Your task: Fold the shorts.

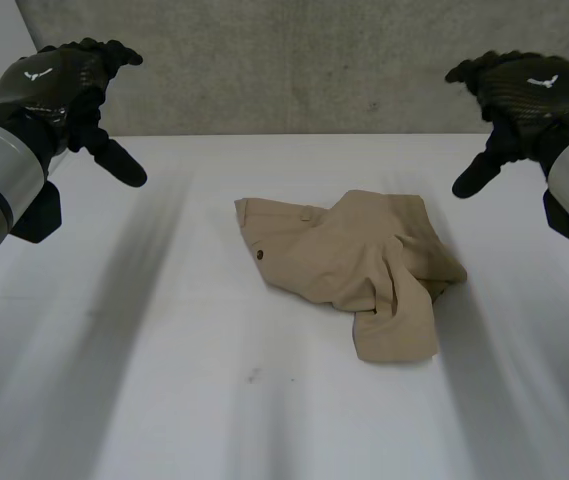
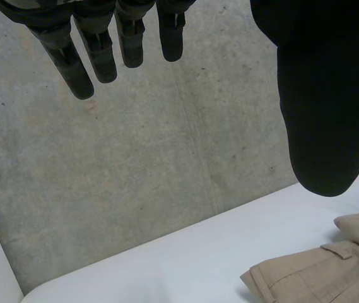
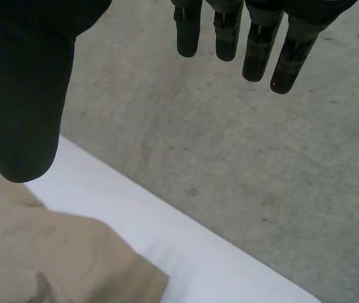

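Note:
Tan shorts point(image 1: 349, 262) lie crumpled in the middle of the white table point(image 1: 164, 350), one leg folded over toward the front. My left hand point(image 1: 59, 85) hovers high at the far left, fingers straight, holding nothing. My right hand point(image 1: 524, 90) hovers high at the far right, also open and empty. In the left wrist view, the waistband edge of the shorts point(image 2: 318, 271) lies below the thumb, well apart from the fingers point(image 2: 103, 50). The right wrist view has a corner of the shorts point(image 3: 53, 259) under the thumb, the fingers point(image 3: 255, 44) straight over the concrete beyond the table's far edge.
A grey concrete floor shows beyond the table's far edge. Bare white table surface surrounds the shorts on all sides.

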Robot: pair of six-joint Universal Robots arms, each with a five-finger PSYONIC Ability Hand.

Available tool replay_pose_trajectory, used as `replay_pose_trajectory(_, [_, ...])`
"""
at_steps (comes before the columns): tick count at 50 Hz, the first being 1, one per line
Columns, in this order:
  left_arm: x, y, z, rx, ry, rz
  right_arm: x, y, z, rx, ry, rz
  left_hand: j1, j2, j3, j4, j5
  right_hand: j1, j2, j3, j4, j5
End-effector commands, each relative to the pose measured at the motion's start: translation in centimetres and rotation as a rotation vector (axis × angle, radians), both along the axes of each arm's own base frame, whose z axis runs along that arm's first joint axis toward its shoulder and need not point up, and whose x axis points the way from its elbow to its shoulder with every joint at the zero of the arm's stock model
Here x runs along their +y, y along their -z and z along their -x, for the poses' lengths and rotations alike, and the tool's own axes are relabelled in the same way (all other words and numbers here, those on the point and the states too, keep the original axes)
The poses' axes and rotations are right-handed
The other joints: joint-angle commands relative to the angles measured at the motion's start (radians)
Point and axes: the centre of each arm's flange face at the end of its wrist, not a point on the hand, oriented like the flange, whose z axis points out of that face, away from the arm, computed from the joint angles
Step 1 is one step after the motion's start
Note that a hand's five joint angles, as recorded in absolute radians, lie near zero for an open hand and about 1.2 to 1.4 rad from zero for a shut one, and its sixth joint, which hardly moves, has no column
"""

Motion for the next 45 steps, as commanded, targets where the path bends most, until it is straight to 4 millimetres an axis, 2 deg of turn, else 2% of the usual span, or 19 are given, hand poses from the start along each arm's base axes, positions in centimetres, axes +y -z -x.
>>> replay_pose_trajectory(1, [-0.5, 1.0, 0.2, -0.007, 0.001, -0.019, 0.5, 3.7, -1.9, 0.199, -0.150, -0.060, -0.006, -0.011, -0.024, -0.016, -0.030, 0.032, -0.028, -0.025, -0.052, -0.064])
replay_pose_trajectory(4, [-0.6, 1.1, 0.3, -0.008, 0.001, -0.020, 0.7, 5.4, -2.5, 0.284, -0.184, -0.089, -0.003, -0.008, -0.021, -0.013, -0.028, 0.032, -0.028, -0.025, -0.052, -0.064])
replay_pose_trajectory(9, [-0.6, 1.1, 0.3, -0.007, 0.001, -0.019, 0.9, 9.2, -4.7, 0.387, -0.273, -0.144, -0.006, -0.011, -0.024, -0.016, -0.030, 0.032, -0.028, -0.025, -0.052, -0.064])
replay_pose_trajectory(12, [-0.7, 1.2, 0.3, -0.008, 0.001, -0.020, 0.8, 10.6, -5.7, 0.387, -0.301, -0.158, -0.003, -0.008, -0.021, -0.013, -0.028, 0.032, -0.028, -0.025, -0.052, -0.064])
replay_pose_trajectory(20, [-1.1, 1.9, 0.5, -0.010, -0.001, -0.021, -1.8, 14.5, -8.3, 0.284, -0.298, -0.114, 0.000, -0.005, -0.018, -0.011, -0.025, 0.032, -0.028, -0.025, -0.052, -0.064])
replay_pose_trajectory(22, [-1.2, 2.0, 0.5, -0.010, -0.002, -0.021, -2.8, 15.6, -8.7, 0.268, -0.278, -0.090, 0.000, -0.005, -0.018, -0.010, -0.025, 0.192, 0.131, 0.134, 0.107, 0.095])
replay_pose_trajectory(24, [-1.3, 2.0, 0.5, -0.010, -0.002, -0.021, -3.1, 16.1, -8.9, 0.268, -0.268, -0.079, 0.000, -0.005, -0.018, -0.010, -0.025, 0.458, 0.397, 0.400, 0.374, 0.362])
replay_pose_trajectory(25, [-1.3, 2.0, 0.5, -0.010, -0.004, -0.021, -3.2, 16.1, -9.2, 0.267, -0.267, -0.063, 0.000, -0.005, -0.018, -0.010, -0.025, 0.904, 0.843, 0.846, 0.820, 0.808])
replay_pose_trajectory(26, [-1.3, 2.0, 0.5, -0.012, -0.001, -0.017, -3.2, 16.0, -9.4, 0.264, -0.272, -0.055, 0.000, -0.005, -0.018, -0.010, -0.025, 1.127, 1.066, 1.069, 1.042, 1.031])
replay_pose_trajectory(27, [-1.4, 2.1, 0.5, -0.015, -0.001, -0.018, -3.0, 15.9, -9.6, 0.262, -0.278, -0.049, 0.000, -0.005, -0.018, -0.010, -0.025, 1.253, 1.192, 1.195, 1.169, 1.157])
replay_pose_trajectory(32, [-1.5, 1.8, 0.5, -0.016, -0.002, -0.004, -2.0, 13.7, -11.0, 0.239, -0.309, 0.011, 0.000, -0.005, -0.018, -0.010, -0.025, 1.254, 1.193, 1.196, 1.170, 1.158])
replay_pose_trajectory(39, [-1.8, 1.0, 0.1, -0.004, -0.018, 0.029, 1.6, 11.5, -13.7, 0.199, -0.397, 0.067, -0.003, -0.008, -0.021, -0.013, -0.027, 1.254, 1.193, 1.196, 1.170, 1.158])
replay_pose_trajectory(42, [-2.0, 0.6, -0.2, 0.001, -0.029, 0.043, 3.1, 8.6, -15.1, 0.115, -0.428, 0.115, -0.003, -0.008, -0.021, -0.013, -0.028, 1.254, 1.193, 1.196, 1.170, 1.158])
replay_pose_trajectory(43, [-2.0, 0.5, -0.2, 0.002, -0.030, 0.046, 3.4, 7.0, -15.3, 0.055, -0.423, 0.130, -0.003, -0.008, -0.021, -0.013, -0.028, 1.254, 1.193, 1.196, 1.170, 1.158])
replay_pose_trajectory(45, [-2.0, -0.1, -0.5, 0.013, -0.039, 0.065, 3.4, 4.9, -15.4, -0.026, -0.399, 0.151, -0.003, -0.008, -0.021, -0.013, -0.028, 1.254, 1.193, 1.196, 1.170, 1.158])
